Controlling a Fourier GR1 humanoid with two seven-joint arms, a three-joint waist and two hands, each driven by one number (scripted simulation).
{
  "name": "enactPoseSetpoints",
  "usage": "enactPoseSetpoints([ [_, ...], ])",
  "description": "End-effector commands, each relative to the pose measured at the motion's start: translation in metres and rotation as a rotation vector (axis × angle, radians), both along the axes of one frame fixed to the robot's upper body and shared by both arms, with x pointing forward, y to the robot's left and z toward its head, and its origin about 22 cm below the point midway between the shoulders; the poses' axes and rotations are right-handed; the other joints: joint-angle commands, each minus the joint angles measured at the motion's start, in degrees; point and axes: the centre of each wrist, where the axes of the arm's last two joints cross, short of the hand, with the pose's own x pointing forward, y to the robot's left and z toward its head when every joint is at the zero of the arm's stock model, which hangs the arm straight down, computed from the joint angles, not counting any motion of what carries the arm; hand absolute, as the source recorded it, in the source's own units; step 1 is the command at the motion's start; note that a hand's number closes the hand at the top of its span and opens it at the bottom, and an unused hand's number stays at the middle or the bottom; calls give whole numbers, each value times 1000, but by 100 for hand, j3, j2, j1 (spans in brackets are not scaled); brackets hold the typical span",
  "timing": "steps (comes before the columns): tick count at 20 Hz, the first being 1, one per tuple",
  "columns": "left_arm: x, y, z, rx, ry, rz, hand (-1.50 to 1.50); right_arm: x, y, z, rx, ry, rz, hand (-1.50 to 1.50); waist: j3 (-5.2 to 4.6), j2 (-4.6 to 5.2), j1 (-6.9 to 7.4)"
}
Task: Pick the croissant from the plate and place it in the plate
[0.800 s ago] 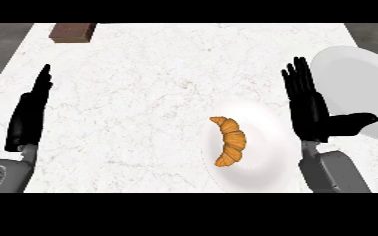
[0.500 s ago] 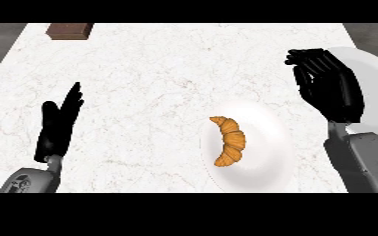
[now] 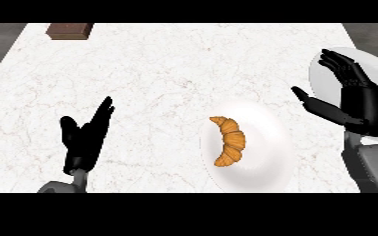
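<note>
So the tabletop (image 3: 170, 75) is as before. The near plate (image 3: 269, 130) sits by the front edge with the croissant (image 3: 229, 141) still lying on it, untouched. The far plate (image 3: 325, 67) is at the right edge. What changed: my right robot hand (image 3: 347, 92) came up over it, fingers spread, holding nothing. The left robot hand (image 3: 87, 137) slid inward, open too. I'd say we're only approaching.

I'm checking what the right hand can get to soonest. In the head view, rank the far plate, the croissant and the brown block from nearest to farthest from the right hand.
From the right hand:
1. Far plate, right edge, directly behind the hand.
2. Croissant, on the near plate, toward centre.
3. Brown block, far left corner.
</note>
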Motion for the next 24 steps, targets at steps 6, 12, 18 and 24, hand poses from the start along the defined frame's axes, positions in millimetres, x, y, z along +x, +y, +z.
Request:
enactPoseSetpoints([
  [6, -15, -3, -5, -32, 52, -1, 0, -28, -23, 30, -268, 145, 112, -150, -23, -19, -32],
  [12, -11, -4, -24, -29, 55, -1, 0, -43, 7, 46, -549, 336, 284, -150, -40, -6, -98],
  [18, -1, -2, -5, -48, 46, -25, 0, -40, 43, 70, -680, 431, 274, -150, -21, 5, 9],
  [24, -3, -20, -10, -53, 56, -51, 0, -47, 104, 71, -695, 471, 276, -150, -19, 11, 15],
])
